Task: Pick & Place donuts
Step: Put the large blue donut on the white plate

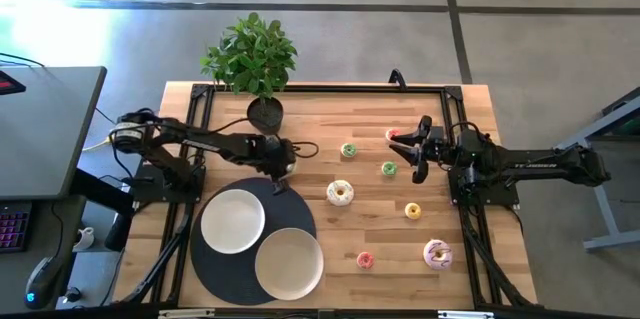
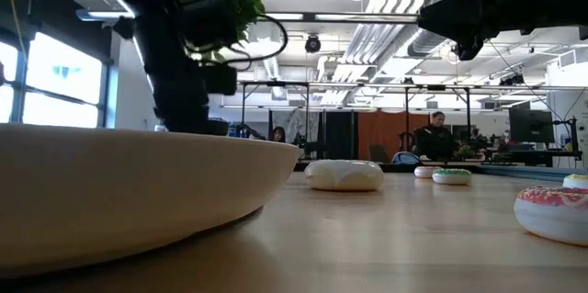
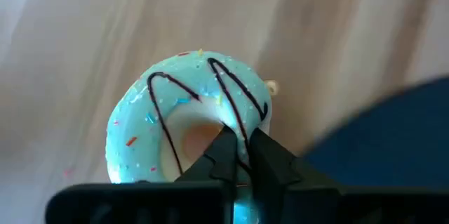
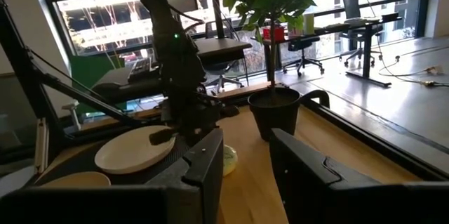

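Note:
My left gripper (image 1: 281,169) hangs at the far edge of the round dark mat (image 1: 212,271) and is shut on a turquoise donut (image 3: 175,104) with dark icing lines and sprinkles. In the high view the gripper hides that donut. My right gripper (image 1: 415,151) is open, above the table's right half, among loose donuts: a pink one (image 1: 393,134), two green ones (image 1: 348,150) (image 1: 388,168), a white one (image 1: 340,193), a yellow one (image 1: 412,210), a small pink one (image 1: 364,259) and a lilac-pink one (image 1: 437,253). These all lie flat on the wood. My left gripper pinches the turquoise donut's ring (image 3: 240,115) between its two fingers (image 3: 270,161), on the side of the ring nearest the wrist. One fingertip sits at the edge of the hole. The fingers point down from above. Whether the donut is lifted clear, I cannot tell.
Two white plates (image 1: 233,220) (image 1: 288,263) sit on the dark mat at the table's near left. A potted plant (image 1: 252,59) stands at the far edge. In the low view the near plate (image 2: 119,192) blocks much of the table. People sit in the room beyond.

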Motion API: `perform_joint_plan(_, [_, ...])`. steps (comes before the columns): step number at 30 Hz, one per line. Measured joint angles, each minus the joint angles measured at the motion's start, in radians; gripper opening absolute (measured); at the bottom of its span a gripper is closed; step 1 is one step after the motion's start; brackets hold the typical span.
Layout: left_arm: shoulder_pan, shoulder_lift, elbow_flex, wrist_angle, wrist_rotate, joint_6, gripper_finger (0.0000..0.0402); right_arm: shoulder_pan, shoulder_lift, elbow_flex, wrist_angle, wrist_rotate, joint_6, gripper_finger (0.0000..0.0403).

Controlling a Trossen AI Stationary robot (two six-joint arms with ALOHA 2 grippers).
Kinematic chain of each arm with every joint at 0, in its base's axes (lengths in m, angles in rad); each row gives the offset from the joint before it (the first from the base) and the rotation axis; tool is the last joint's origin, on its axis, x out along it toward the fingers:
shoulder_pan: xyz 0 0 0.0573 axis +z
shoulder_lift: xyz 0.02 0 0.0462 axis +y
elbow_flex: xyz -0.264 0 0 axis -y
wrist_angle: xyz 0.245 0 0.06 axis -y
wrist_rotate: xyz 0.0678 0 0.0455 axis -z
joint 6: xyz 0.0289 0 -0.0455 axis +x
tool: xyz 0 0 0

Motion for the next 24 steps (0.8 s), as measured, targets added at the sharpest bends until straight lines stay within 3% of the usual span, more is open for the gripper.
perform_joint_plan(9, [-0.230,-0.055,0.175,-0.427,-0.020,-0.189,0.0009,0.000,0.000,0.000,-0.009,-0.011,0.006,0.0114])
perform_joint_plan(16, [-0.531,-0.056,0.188,-0.547,-0.047,-0.552,0.0003,0.000,0.000,0.000,-0.015,-0.047,0.038,0.0114])
perform_joint_plan(21, [-0.739,-0.056,0.147,-0.586,-0.140,-0.841,0.0003,0.000,0.000,0.000,-0.019,-0.047,0.045,0.0114])
perform_joint_plan(24, [-0.839,-0.056,0.126,-0.610,-0.281,-0.963,0.0003,0.000,0.000,0.000,-0.018,-0.047,0.045,0.0114])
